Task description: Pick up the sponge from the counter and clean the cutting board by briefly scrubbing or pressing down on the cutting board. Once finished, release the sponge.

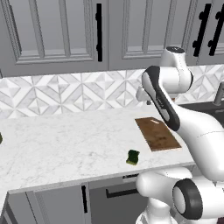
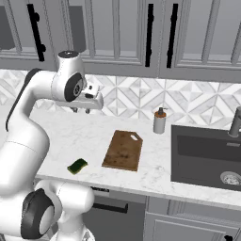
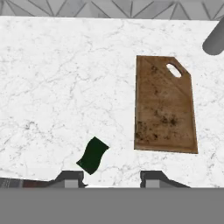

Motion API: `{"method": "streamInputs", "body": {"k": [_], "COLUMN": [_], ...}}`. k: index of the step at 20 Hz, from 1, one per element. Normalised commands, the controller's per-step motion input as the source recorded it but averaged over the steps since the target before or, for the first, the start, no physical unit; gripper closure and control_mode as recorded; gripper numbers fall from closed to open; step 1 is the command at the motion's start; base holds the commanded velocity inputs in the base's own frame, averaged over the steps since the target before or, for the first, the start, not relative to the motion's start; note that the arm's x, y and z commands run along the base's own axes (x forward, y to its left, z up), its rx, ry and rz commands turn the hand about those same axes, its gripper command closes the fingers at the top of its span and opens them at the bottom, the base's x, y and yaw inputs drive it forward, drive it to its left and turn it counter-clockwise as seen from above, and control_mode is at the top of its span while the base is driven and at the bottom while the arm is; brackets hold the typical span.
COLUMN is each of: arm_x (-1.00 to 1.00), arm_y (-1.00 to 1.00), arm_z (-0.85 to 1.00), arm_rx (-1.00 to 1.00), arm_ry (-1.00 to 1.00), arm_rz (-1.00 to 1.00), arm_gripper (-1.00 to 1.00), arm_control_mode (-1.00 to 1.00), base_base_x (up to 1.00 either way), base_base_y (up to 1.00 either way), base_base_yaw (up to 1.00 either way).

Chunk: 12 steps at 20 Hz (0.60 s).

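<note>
The sponge [image 1: 132, 157] [image 2: 77, 165] [image 3: 92, 155] lies on the white marble counter [image 1: 65, 140] [image 2: 66, 134] [image 3: 57, 87] near its front edge, dark green face up. To its right lies the brown cutting board [image 1: 157, 133] [image 2: 123, 149] [image 3: 164, 105], flat, with a pale handle hole at its far end. My gripper [image 2: 81, 110] [image 3: 111, 178] hangs high above the counter, well out from the backsplash, pointing down. It is open, fingertips wide apart, nothing between them. In the hand view the sponge sits just above the left fingertip [image 3: 70, 177].
A soap dispenser [image 2: 160, 121] [image 3: 214, 41] stands behind the board by the backsplash. A dark sink [image 2: 207, 155] [image 1: 205, 109] with a faucet [image 2: 234, 122] lies to the right. Wall cabinets hang above. A small dark object [image 1: 1, 138] sits at the far left.
</note>
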Motion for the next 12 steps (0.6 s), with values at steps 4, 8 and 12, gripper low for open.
{"method": "streamInputs", "body": {"k": [4, 8, 12], "arm_x": [-0.03, 0.06, 0.01], "arm_y": [0.01, 0.38, 0.33], "arm_z": [-0.14, -0.7, -1.0], "arm_rx": [0.0, -0.11, -0.19], "arm_ry": [0.0, 0.01, 0.0], "arm_rz": [0.0, -0.02, -0.01], "arm_gripper": [-1.0, -1.0, -1.0], "arm_control_mode": [-1.0, -1.0, -1.0], "base_base_x": [0.0, 0.0, 0.0], "base_base_y": [0.0, 0.0, 0.0], "base_base_yaw": [0.0, 0.0, 0.0]}}
